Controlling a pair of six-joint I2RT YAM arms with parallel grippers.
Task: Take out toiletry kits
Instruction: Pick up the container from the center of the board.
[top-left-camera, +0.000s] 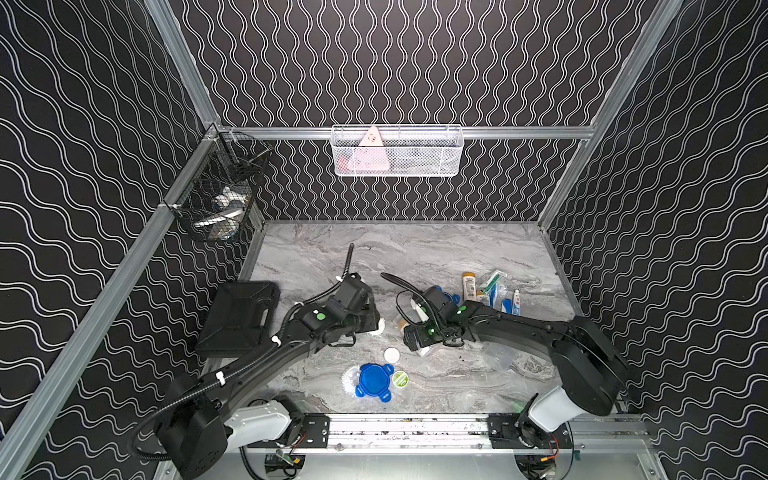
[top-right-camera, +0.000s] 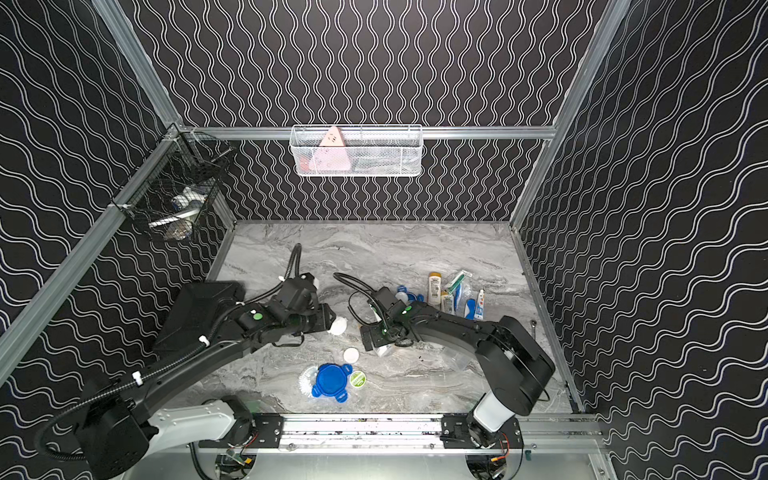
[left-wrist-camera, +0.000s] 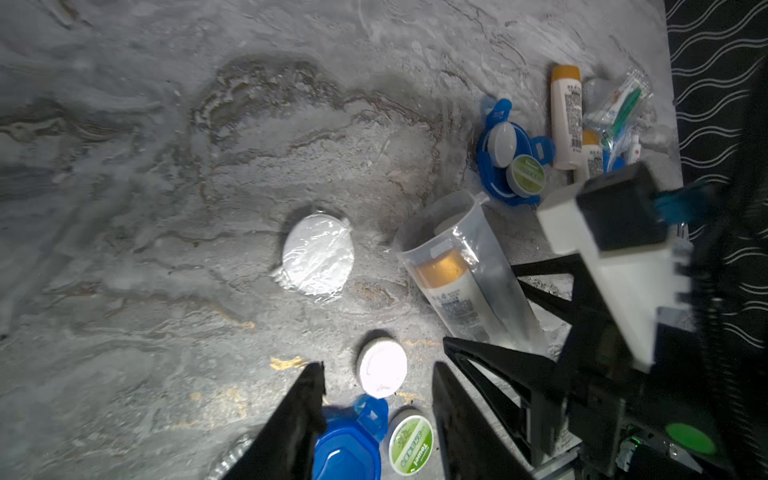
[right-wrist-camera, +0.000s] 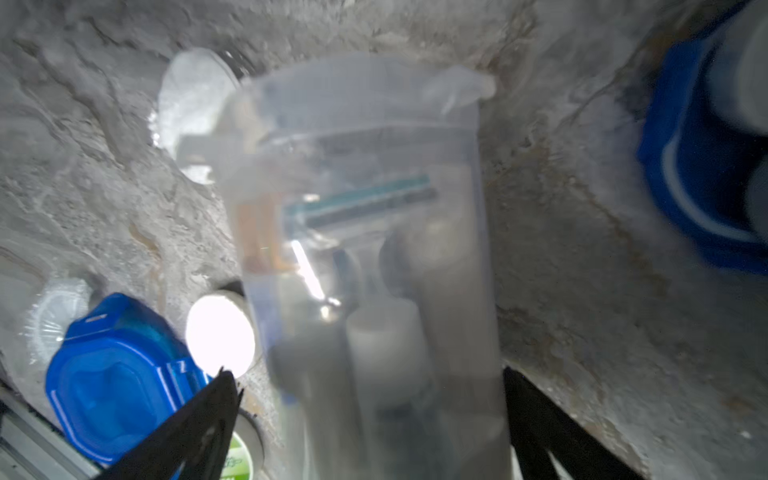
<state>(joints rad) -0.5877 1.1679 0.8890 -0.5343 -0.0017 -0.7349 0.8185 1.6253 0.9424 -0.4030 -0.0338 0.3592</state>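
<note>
One toiletry kit, a clear cup (left-wrist-camera: 457, 270) without its lid, lies tilted on the marble with an amber-capped bottle and a razor (right-wrist-camera: 361, 199) inside. My right gripper (right-wrist-camera: 370, 378) stands open astride the cup's lower half (right-wrist-camera: 374, 332), with a gap showing at one finger. In a top view the cup (top-left-camera: 401, 322) shows only at its mouth and lower end, under the right gripper (top-left-camera: 409, 332). My left gripper (left-wrist-camera: 378, 365) is open and holds nothing, raised above a blue lobed lid (left-wrist-camera: 349, 449), a white cap (left-wrist-camera: 382, 365) and a green towel disc (left-wrist-camera: 411, 444).
A second blue lid (top-left-camera: 451, 297), a bottle (top-left-camera: 469, 284), a razor packet (top-left-camera: 492, 282) and toothpaste (top-left-camera: 516, 301) lie at the right. A wrapped white disc (left-wrist-camera: 318, 257) lies mid-table. An empty clear cup (top-left-camera: 498, 357) is under the right arm. The black case (top-left-camera: 239, 318) sits left.
</note>
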